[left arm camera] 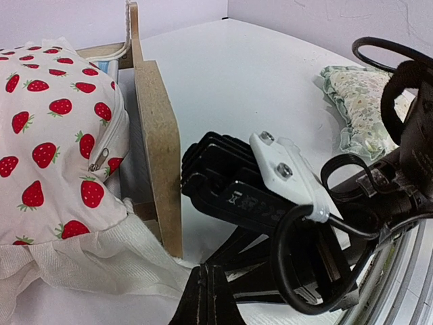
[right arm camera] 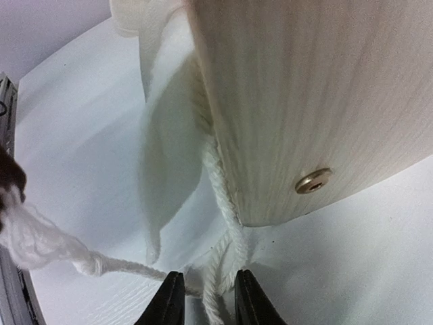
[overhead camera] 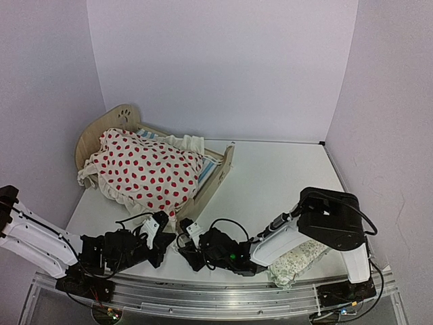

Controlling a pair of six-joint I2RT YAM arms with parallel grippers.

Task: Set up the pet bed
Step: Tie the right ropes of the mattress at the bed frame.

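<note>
The pet bed (overhead camera: 218,177) stands at the back left, its light-wood footboard (left arm camera: 159,135) turned towards my arms. A cream red-dotted cushion (overhead camera: 145,169) lies heaped on it, and its white frill (left arm camera: 101,257) spills over the near corner. My left gripper (left arm camera: 206,271) is shut and holds the end of a white cord, low by that corner (overhead camera: 161,223). My right gripper (right arm camera: 208,298) sits just below the footboard's wooden corner (right arm camera: 304,88). Its fingers (right arm camera: 170,303) stand apart, and the white cord (right arm camera: 220,196) hangs between them without being pinched.
A small green floral frilled pillow (overhead camera: 298,261) lies at the front right, partly under my right arm; it also shows in the left wrist view (left arm camera: 358,95). My right gripper's black body and cables (left arm camera: 270,189) crowd close beside the left one. White walls enclose the table.
</note>
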